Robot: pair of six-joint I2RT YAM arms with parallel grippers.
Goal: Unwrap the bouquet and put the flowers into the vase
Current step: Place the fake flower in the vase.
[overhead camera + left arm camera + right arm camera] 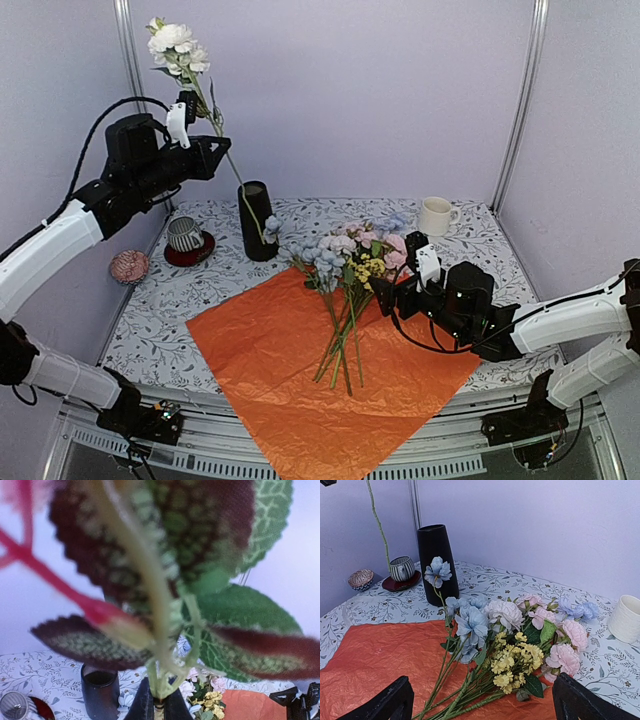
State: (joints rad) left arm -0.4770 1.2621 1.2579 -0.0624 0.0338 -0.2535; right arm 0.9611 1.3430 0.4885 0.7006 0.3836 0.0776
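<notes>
White links (50, 245), black joints (140, 155), looping black cables (100, 122)

No legible text or labels anywhere.

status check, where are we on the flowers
Left gripper shut on white flower, held high. Stem beside the vase, not in it. Right gripper open over loose flowers on orange paper. Vase mouth clear.
</notes>
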